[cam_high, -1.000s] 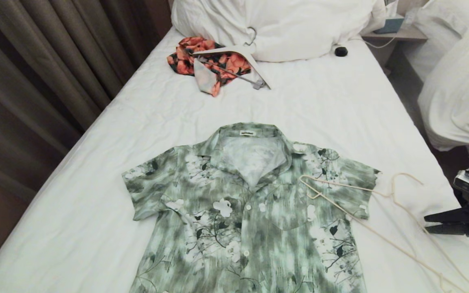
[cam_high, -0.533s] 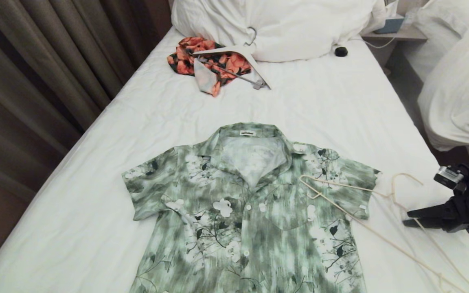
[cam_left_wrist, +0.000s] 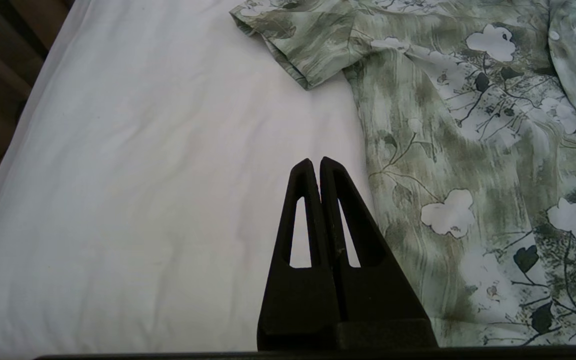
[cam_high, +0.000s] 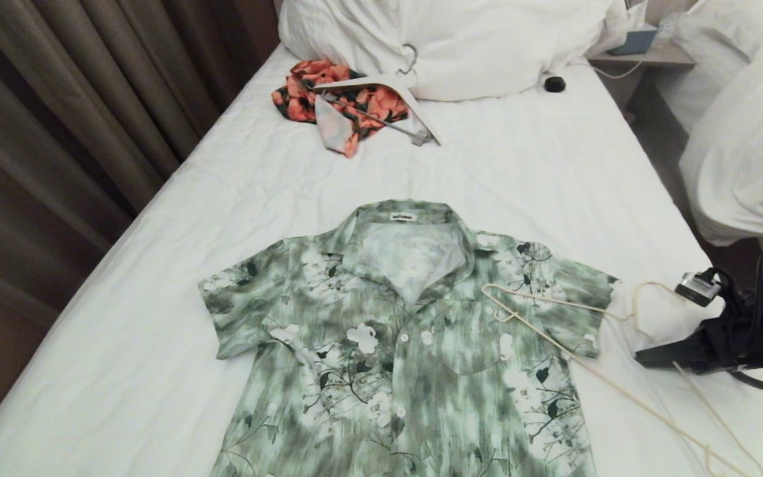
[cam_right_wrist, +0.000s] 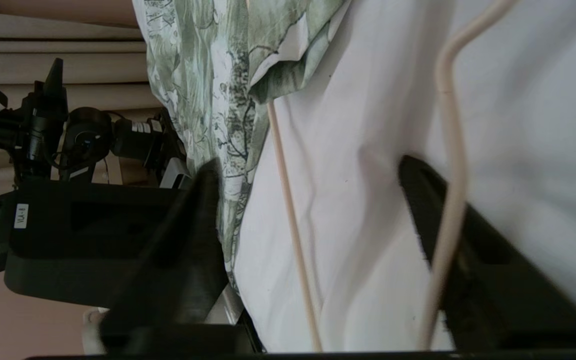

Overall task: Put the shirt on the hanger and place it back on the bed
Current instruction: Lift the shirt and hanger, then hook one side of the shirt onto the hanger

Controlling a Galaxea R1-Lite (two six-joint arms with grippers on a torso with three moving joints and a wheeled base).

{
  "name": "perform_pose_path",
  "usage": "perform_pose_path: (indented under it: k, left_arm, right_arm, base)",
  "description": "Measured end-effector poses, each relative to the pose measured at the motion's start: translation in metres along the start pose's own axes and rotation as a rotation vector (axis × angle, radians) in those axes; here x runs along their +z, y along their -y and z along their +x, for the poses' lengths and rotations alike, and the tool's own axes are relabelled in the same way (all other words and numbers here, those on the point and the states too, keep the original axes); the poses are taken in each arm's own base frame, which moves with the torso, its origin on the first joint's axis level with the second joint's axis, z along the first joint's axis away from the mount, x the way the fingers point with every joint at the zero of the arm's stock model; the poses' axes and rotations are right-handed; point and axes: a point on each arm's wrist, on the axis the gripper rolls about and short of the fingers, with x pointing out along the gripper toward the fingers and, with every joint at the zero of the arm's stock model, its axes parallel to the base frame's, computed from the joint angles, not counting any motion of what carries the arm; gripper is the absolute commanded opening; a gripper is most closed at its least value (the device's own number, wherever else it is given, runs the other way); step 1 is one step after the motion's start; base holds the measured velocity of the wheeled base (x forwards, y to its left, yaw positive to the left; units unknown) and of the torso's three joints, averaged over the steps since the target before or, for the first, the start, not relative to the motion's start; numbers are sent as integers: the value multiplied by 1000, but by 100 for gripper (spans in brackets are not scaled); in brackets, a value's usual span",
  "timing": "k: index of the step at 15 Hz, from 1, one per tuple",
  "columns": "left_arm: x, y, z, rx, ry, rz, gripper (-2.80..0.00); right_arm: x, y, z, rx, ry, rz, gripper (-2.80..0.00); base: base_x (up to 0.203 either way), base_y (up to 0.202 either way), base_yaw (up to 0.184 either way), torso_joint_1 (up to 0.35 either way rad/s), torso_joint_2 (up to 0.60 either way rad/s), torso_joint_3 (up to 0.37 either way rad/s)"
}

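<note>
The green and white floral shirt [cam_high: 408,344] lies flat and face up on the bed [cam_high: 520,179], collar toward the pillows. The thin cream wire hanger [cam_high: 557,341] rests partly on the shirt's right sleeve and runs off toward the bed's near right corner. My right gripper [cam_high: 643,361] comes in low from the right edge, at the hanger's neck. In the right wrist view it [cam_right_wrist: 308,175] is open, with one hanger wire [cam_right_wrist: 288,200] between its fingers and another crossing one finger [cam_right_wrist: 418,200]. My left gripper [cam_left_wrist: 314,162] hangs shut and empty above the sheet beside the shirt [cam_left_wrist: 468,150].
An orange and black garment [cam_high: 355,99] with a thick white hanger [cam_high: 414,109] lies near the big pillow [cam_high: 448,40]. A small black object [cam_high: 554,83] sits by the pillow. Curtains [cam_high: 57,132] line the left side; another bed with a duvet [cam_high: 746,152] stands to the right.
My right arm has swung left from the bed's right edge, over the sheet to the hanger. The hanger has shifted very slightly to the left. The shirt and left arm have stayed put.
</note>
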Motion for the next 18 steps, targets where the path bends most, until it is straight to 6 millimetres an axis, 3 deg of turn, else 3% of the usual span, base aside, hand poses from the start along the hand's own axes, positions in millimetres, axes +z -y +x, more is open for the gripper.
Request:
perform_pose_path:
  k: [4,7,12,18]
  left_arm:
    - [0,0,0,0,0,0,-280]
    - [0,0,0,0,0,0,-280]
    - [0,0,0,0,0,0,-280]
    - [0,0,0,0,0,0,-280]
  right_arm:
    - [2,-4,0,-3,-1,-11,-280]
    - [6,-18,-9,-21,17,-47,-280]
    - [13,-59,-33,-94,56,-205,-280]
    - [30,-113,-50,-202,81,-584,-280]
  base:
    - [0,0,0,0,0,0]
    - [0,0,0,0,0,0]
    - [0,0,0,0,0,0]
    - [0,0,0,0,0,0]
